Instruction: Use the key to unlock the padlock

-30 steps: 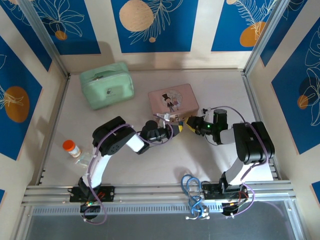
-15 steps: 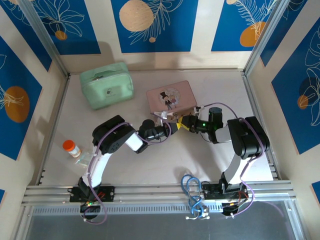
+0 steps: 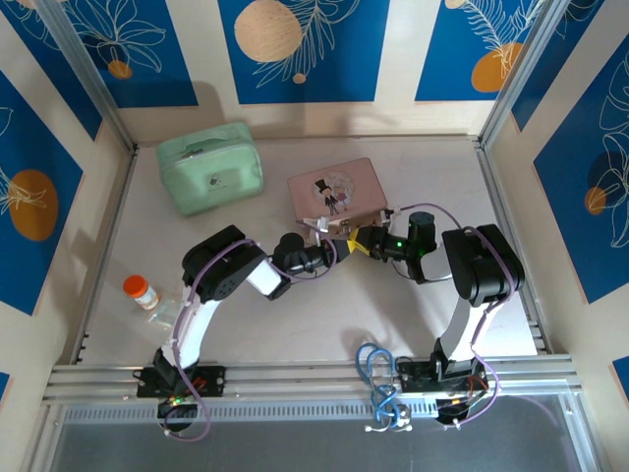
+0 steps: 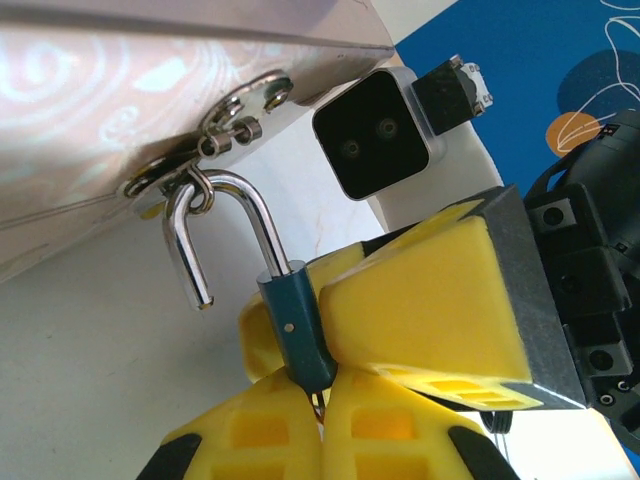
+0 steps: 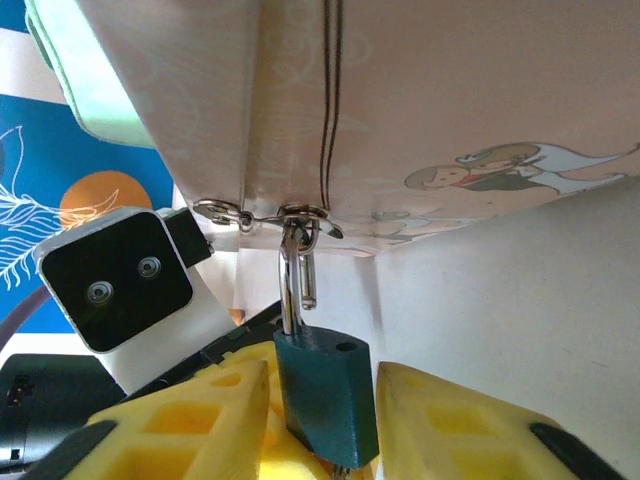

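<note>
Top view: the left end effector (image 3: 337,252) and the right end effector (image 3: 362,243) meet nose to nose at mid-frame. They sit at the near edge of the pink tin (image 3: 334,189), low over the pale bench (image 3: 324,324).

Left wrist view: the padlock (image 4: 296,330) hangs at centre frame from the tin's clasp (image 4: 190,170). Its shackle (image 4: 235,215) is sprung, and the free leg ends in bare air to the left of the body. So the unlocking looks done; what may remain is drawing the key out and unhooking the shackle. The right end effector's blocky yellow fingers press the lock body from both sides. At the bottom edge the left end effector's own fingers are pinched together right under the lock's base. I judge they are pinched on the key, whose blade is hidden there.

Right wrist view: at lower centre the lock body is a small wedge of matte dark blue, held between ribbed yellow pads. The shackle is a thin, round, polished steel bar. The tin's wall is smooth and printed with pastel cartoon figures.
</note>
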### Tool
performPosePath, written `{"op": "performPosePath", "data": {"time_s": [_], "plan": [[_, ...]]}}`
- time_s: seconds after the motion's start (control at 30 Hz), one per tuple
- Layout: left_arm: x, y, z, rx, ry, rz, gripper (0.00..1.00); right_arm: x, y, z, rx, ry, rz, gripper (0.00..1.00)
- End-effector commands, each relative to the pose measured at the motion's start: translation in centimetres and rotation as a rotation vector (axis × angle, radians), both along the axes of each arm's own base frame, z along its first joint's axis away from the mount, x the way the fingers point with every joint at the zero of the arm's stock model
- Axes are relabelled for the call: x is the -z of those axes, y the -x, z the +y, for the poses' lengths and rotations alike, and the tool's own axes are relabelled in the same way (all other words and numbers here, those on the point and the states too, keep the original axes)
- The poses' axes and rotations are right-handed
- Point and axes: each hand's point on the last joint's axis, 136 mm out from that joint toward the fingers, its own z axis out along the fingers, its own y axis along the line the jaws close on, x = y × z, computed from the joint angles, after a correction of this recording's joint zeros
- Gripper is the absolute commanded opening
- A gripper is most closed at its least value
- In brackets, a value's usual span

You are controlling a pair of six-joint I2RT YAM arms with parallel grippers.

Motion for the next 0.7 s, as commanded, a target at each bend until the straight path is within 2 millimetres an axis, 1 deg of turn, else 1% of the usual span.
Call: {"op": "performPosePath", "data": {"time_s": [0.0, 0.1, 0.17, 0.2, 0.3, 0.43, 0.47, 0.5, 0.57, 0.6, 0.67], "plan": [[1.9, 1.4, -0.4, 0.081, -0.007, 0.111, 0.0, 0.6, -0.6, 0.0, 0.037, 0.002, 0.015, 0.26], [2.2, 1.3, -0.4, 0.077, -0.027, 0.117, 0.0, 0.9, -0.5, 0.0, 0.049, 0.013, 0.022, 0.14], [2.4, 1.2, -0.4, 0.071, -0.039, 0.123, 0.0, 1.2, -0.4, 0.1, 0.055, 0.02, 0.03, 0.1], [2.6, 1.1, -0.3, 0.066, -0.05, 0.126, 0.02, 1.3, -0.4, 0.1, 0.06, 0.025, 0.033, 0.07], [3.0, 0.9, 0.1, 0.035, -0.086, 0.132, 0.21, 1.9, -0.2, 0.1, 0.076, 0.051, 0.063, 0.0], [2.8, 0.6, 0.3, 0.023, -0.125, 0.118, 0.35, 2.9, 0.3, 0.5, 0.103, 0.094, 0.103, 0.0], [2.6, 0.5, 0.4, 0.019, -0.134, 0.111, 0.44, 3.2, 0.4, 0.5, 0.117, 0.108, 0.117, 0.0], [2.2, 0.5, 0.5, 0.011, -0.141, 0.1, 0.49, 3.3, 0.6, 0.5, 0.13, 0.118, 0.12, 0.0], [1.7, 0.4, 1.1, -0.013, -0.162, 0.085, 0.55, 3.6, 0.7, 0.4, 0.16, 0.145, 0.143, 0.0], [1.3, 0.5, 1.5, -0.024, -0.17, 0.075, 0.61, 3.7, 0.8, 0.5, 0.17, 0.157, 0.145, 0.0], [0.8, 0.8, 2.7, -0.053, -0.199, 0.067, 0.76, 4.1, 1.1, 0.6, 0.199, 0.194, 0.167, 0.0]]}}
